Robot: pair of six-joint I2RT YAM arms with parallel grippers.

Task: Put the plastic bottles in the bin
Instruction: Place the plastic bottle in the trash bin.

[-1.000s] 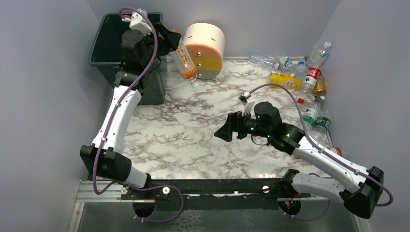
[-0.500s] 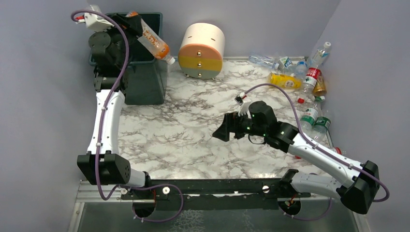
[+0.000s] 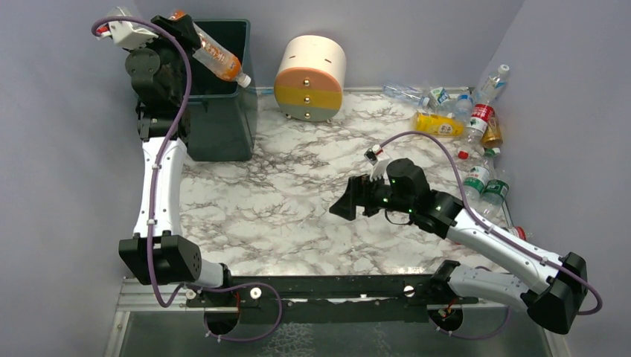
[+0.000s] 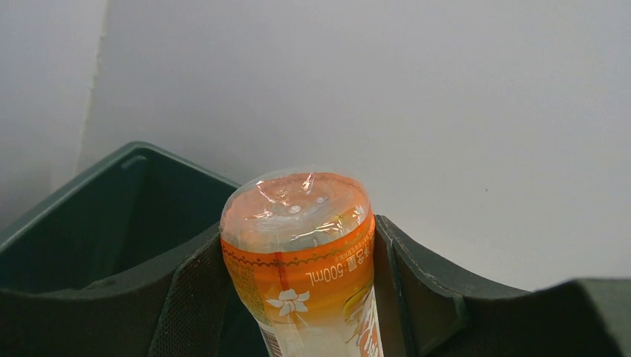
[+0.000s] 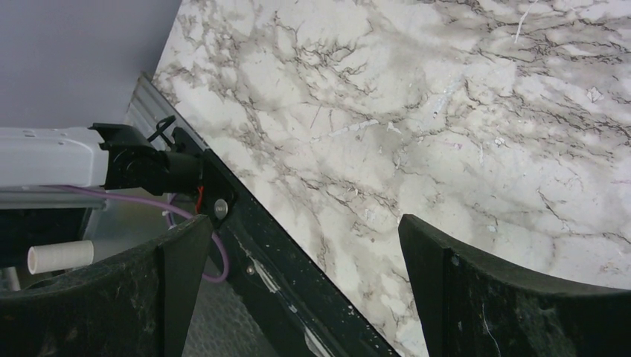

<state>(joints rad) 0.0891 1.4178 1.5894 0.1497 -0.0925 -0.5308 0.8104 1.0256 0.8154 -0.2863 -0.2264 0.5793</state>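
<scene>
Swung slightly further toward 10 o'clock, the left tool (image 3: 184,31) holds one orange bottle (image 3: 212,53) above the bin (image 3: 223,130). That single dark green bin stands at 10 o'clock on the counter (image 3: 298,208), and its inside is too dark to read. Roughly ten more bottles (image 3: 482,117) huddle at 2 o'clock, overlapping, so the count is uncertain. The held bottle is clear with an orange 500mL label, pinched between both fingers, its cap end cut off in the wrist view. The right tool (image 3: 348,202) is spread and empty.
</scene>
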